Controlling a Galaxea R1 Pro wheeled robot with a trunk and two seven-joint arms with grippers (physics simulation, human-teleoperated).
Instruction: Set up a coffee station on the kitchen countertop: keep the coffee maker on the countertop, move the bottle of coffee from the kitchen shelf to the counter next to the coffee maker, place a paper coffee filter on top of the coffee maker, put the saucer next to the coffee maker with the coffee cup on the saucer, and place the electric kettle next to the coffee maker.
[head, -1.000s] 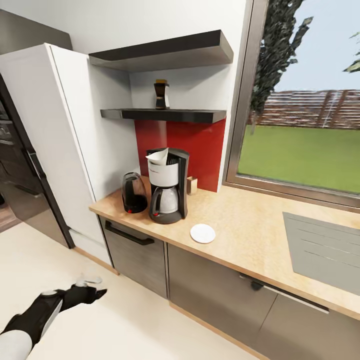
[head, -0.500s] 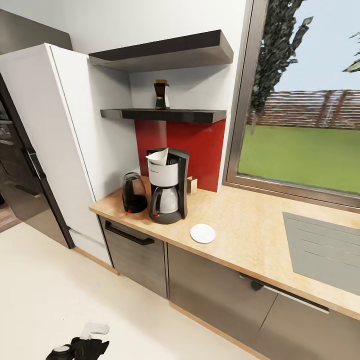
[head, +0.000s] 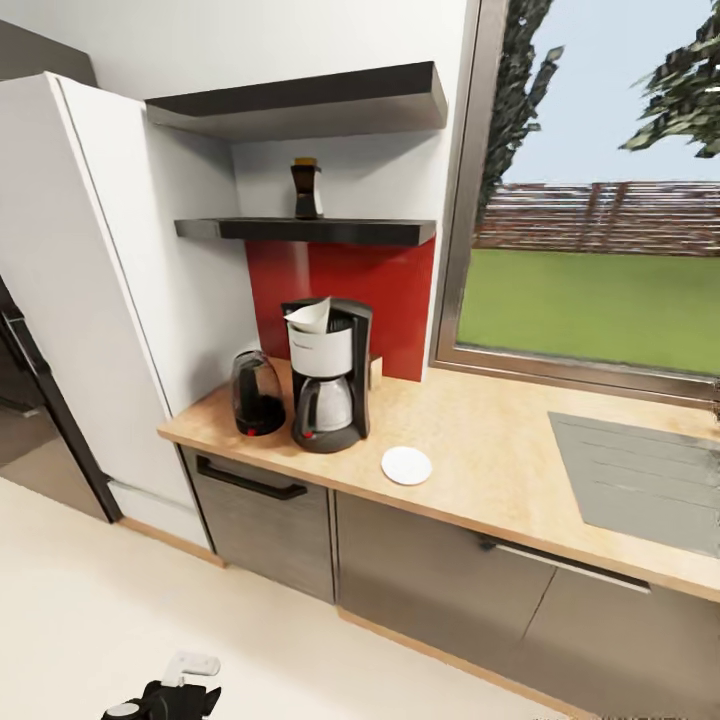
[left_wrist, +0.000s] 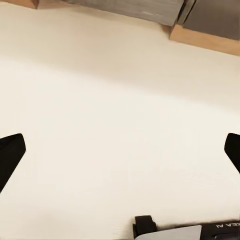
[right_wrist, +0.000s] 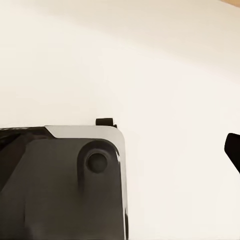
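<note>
You are looking at a home kitchen. A light wooden countertop runs over grey cabinet fronts, with a black-and-white drip coffee maker and a dark electric kettle on it. Dark floating wall shelves hang above a red backsplash, beside a large window onto a lawn.

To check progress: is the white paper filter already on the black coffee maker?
Yes. The white paper filter sits on top of the black coffee maker, its folded edge sticking up above the rim.
</note>
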